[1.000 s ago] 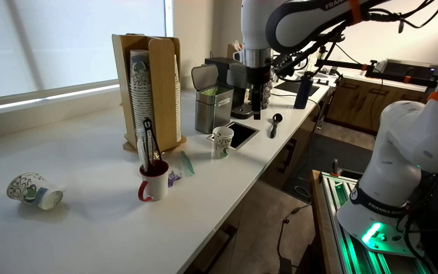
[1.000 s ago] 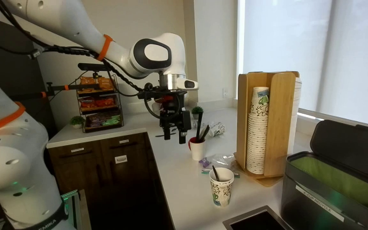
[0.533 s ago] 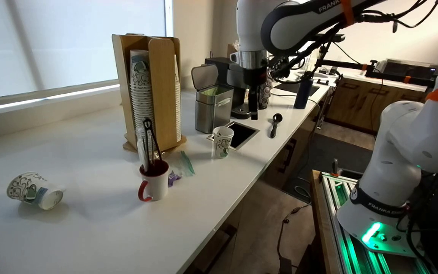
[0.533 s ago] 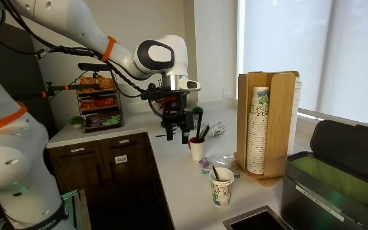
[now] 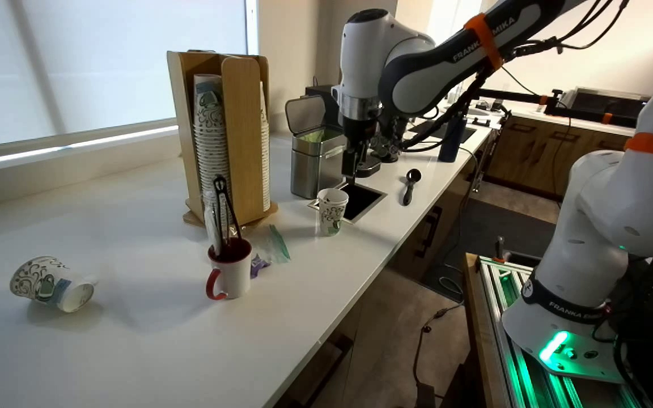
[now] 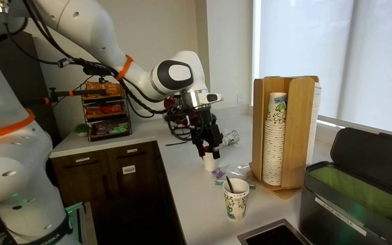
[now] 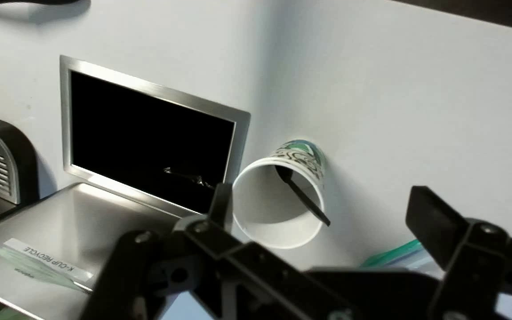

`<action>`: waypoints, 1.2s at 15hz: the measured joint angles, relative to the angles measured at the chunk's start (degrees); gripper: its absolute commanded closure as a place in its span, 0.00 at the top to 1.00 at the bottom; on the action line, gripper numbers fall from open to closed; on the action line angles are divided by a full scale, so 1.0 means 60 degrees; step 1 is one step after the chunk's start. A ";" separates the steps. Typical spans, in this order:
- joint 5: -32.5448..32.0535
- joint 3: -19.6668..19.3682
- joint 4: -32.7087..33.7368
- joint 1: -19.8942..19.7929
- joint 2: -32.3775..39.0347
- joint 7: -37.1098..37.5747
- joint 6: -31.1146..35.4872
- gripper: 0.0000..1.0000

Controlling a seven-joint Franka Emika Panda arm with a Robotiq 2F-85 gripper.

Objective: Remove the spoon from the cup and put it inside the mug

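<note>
Black spoon (image 7: 306,200) stands in the patterned paper cup (image 6: 235,204), which is upright on the white tabletop (image 5: 145,340), just beside a metal-framed dark opening (image 7: 158,93). Wrist view: spoon leans, wider end down inside the cup, slim handle slanting across the mouth and out over the rim, toward that view's lower right. Handle's free end lies about midway across the gap of the jaws; the cup's rim sits nearer the finger (image 7: 221,203) at the view's left, which overlaps it, seemingly by line of sight only. Long axis oblique to the closing line, neither along it nor square to it. In both exterior views the jaws hang apart from the cup, looking higher than its rim and offset toward the tabletop's front edge. Jaws spread wide, holding nothing, no contact visible with cup or spoon. Judgement: approach stage, spoon not yet taken; next move probably wants lowering and a shift onto the protruding handle, perhaps a small wrist turn. That finger could catch the rim and tip the cup. Red-and-white mug (image 5: 236,277), likely destination, stands well apart from the cup, utensils (image 5: 230,211) already in it.
</note>
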 measured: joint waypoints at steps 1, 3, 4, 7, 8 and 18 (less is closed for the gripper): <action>-0.0188 0.0023 0.0059 -0.0031 0.0263 0.0197 -0.0005 1.00; -0.0289 0.0045 0.0212 -0.0055 0.0679 0.0321 -0.0007 1.00; -0.0296 0.0050 0.0285 -0.0057 0.0792 0.0341 -0.0011 1.00; -0.0368 0.0040 0.0341 -0.0057 0.0858 0.0551 0.0143 1.00; -0.0473 0.0030 0.0340 -0.0058 0.0889 0.0787 0.0387 1.00; -0.1368 -0.0032 0.0745 -0.0075 0.1812 0.1919 0.1974 1.00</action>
